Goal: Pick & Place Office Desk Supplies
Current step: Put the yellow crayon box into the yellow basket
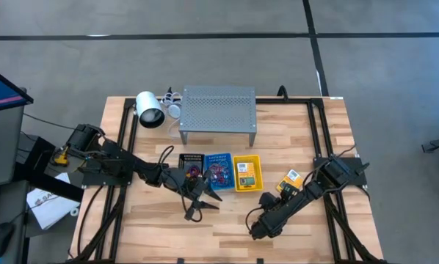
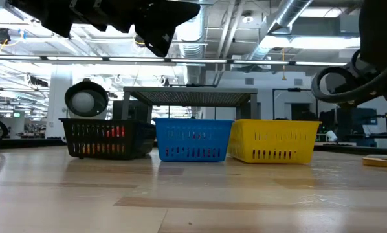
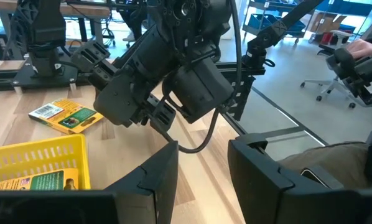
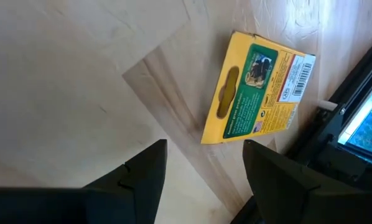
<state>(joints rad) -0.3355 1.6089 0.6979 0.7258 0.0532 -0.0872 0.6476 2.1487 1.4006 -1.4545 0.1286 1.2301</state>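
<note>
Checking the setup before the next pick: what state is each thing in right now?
Left gripper: open, empty, near the baskets.
Right gripper: open, empty, over bare table.
Loose crayon box: flat on the table, right of the baskets.
Yellow basket: holds a crayon box.
Blue basket: holds rubber bands.
Black basket: holds rubber bands.

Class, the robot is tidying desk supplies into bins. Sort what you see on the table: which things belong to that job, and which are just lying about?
Belong to the job:
- loose crayon box on the table
- crayon box inside the yellow bin
- rubber bands in the blue bin
- black bin

Just lying about:
- grey perforated shelf
- white cylinder
</note>
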